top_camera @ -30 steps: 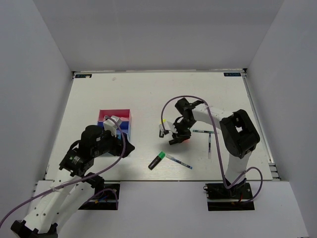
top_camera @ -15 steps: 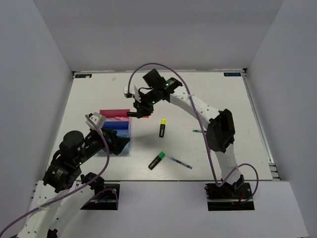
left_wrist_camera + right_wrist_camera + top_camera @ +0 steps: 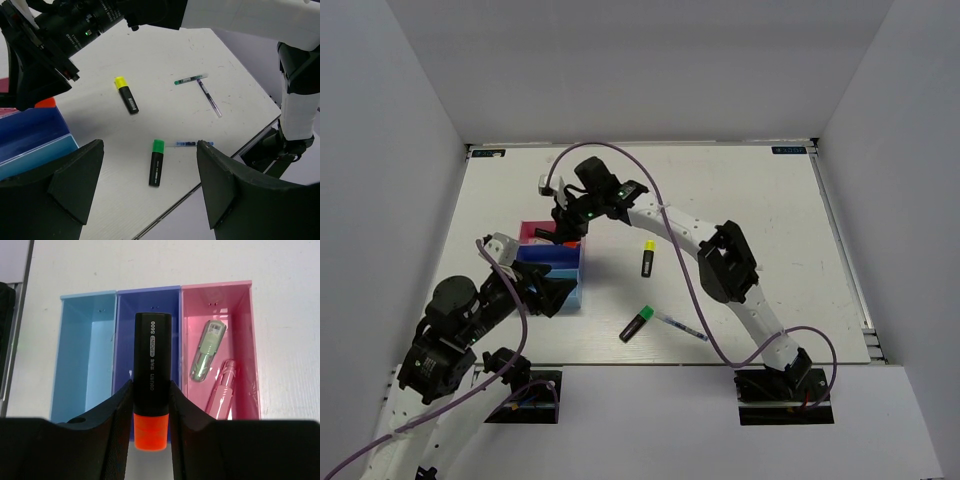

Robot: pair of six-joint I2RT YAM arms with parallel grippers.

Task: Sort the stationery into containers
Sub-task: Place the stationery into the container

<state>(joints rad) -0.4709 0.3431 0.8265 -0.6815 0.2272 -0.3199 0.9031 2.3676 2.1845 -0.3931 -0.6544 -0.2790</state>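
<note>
My right gripper (image 3: 150, 388) is shut on a black highlighter (image 3: 152, 352) with an orange cap, held lengthwise above the blue middle tray (image 3: 123, 335) of the containers (image 3: 558, 257). The pink tray (image 3: 242, 335) holds a pale teal marker (image 3: 207, 351) and a pink piece (image 3: 223, 386). The light blue tray (image 3: 82, 365) holds nothing. My left gripper (image 3: 149, 148) stands open and empty, high over the containers' near side. On the table lie a yellow-capped highlighter (image 3: 647, 258), a green-capped highlighter (image 3: 638, 323) and a thin blue pen (image 3: 682, 326).
Two more thin pens (image 3: 190, 79) (image 3: 209, 98) lie further right in the left wrist view, near the right arm's lower links. The right arm (image 3: 700, 235) stretches across the table's middle. The table's near edge (image 3: 200, 185) runs close by the green-capped highlighter.
The right arm swung left from the table's middle, carrying the orange-capped highlighter to above the trays. The left arm rose, staying near the containers.
</note>
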